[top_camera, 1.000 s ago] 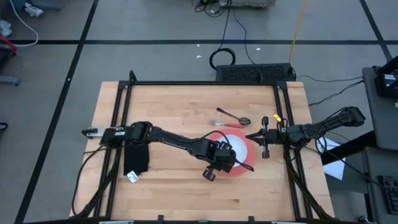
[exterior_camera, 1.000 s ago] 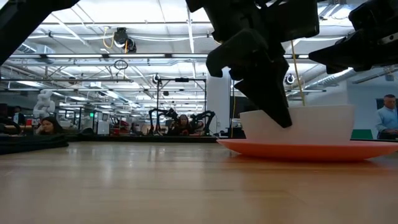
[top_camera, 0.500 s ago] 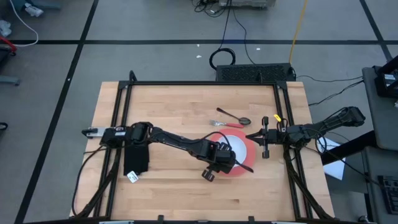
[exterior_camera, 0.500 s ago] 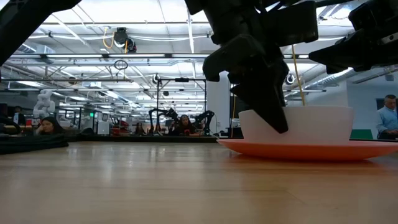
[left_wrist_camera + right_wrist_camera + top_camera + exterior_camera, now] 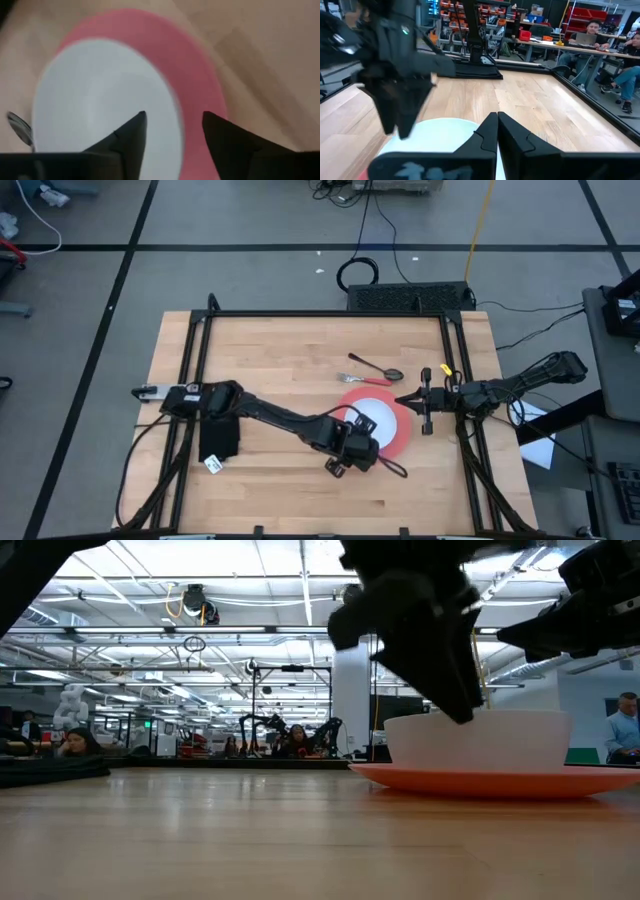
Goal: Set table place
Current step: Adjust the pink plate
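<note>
We look down on the large light-wood butcher-block tabletop (image 5: 270, 350), framed by black metal rails, which fills the middle of the high view; in the low view it runs as a pale plank surface (image 5: 200, 840) across the foreground. The two dark arms come next. The left arm stretches from the tabletop's left side across to the middle, and its gripper (image 5: 352, 455) sits at the near-left edge of a round red flat plate (image 5: 398, 430). From the left wrist view its fingers (image 5: 125, 142) stand apart with a clear gap between them, holding nothing, above the plate's rim (image 5: 200, 75). The right arm waits at the right edge, its gripper (image 5: 402, 400) pointing at the plate; in its wrist view the fingers (image 5: 487, 132) are pressed together, empty.

On the red plate sits a white round bowl (image 5: 375, 415), partly covered from above by the left arm; in the low view the bowl (image 5: 500, 735) is crossed by that arm's blurred dark bulk, and the plate (image 5: 480, 780) is cut off at the right edge. Behind the plate lies a metal spoon (image 5: 378, 369) beside a thin metal piece (image 5: 362, 380) we cannot identify for certain. A black folded cloth (image 5: 219, 437) lies at the left.
</note>
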Robot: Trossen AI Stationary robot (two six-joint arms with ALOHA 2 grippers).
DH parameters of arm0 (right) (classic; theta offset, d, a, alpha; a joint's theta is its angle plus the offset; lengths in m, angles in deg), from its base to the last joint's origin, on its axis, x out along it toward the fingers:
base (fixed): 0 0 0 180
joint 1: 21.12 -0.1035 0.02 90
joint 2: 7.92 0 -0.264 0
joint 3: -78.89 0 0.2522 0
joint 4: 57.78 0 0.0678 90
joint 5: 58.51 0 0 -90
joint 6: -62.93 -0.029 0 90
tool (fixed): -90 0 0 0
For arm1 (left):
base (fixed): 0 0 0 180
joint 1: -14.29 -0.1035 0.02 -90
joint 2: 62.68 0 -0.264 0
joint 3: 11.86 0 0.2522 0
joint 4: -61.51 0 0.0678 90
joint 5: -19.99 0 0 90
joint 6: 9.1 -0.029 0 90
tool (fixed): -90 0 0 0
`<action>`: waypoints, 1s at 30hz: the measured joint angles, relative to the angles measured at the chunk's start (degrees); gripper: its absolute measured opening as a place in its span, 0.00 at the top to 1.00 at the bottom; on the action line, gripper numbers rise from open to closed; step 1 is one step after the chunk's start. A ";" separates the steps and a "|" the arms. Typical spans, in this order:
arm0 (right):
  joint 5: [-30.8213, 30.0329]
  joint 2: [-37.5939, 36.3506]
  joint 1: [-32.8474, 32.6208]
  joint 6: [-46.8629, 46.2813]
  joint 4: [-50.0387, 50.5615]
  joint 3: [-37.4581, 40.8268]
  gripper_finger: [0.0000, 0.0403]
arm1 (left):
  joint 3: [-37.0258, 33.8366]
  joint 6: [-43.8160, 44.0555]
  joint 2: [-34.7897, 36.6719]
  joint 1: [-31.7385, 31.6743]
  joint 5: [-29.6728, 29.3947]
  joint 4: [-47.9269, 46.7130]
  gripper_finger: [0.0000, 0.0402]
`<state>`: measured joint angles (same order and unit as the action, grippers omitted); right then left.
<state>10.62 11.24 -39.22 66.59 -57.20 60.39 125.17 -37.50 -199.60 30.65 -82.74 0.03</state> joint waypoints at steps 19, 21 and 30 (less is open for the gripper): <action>0.01 0.00 0.02 0.00 0.97 0.00 1.00 | 8.44 18.47 0.15 4.09 -11.49 -33.40 0.40; 0.01 -0.02 0.02 -0.02 0.93 0.00 1.00 | 8.27 19.12 0.80 3.30 -11.54 -33.95 0.44; 0.03 0.09 0.01 -0.06 0.79 0.00 1.00 | 6.92 16.70 7.81 -2.42 -4.97 -29.35 0.58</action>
<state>10.65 11.33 -39.21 66.53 -56.41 60.39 132.10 -20.79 -191.79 28.23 -87.71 -29.32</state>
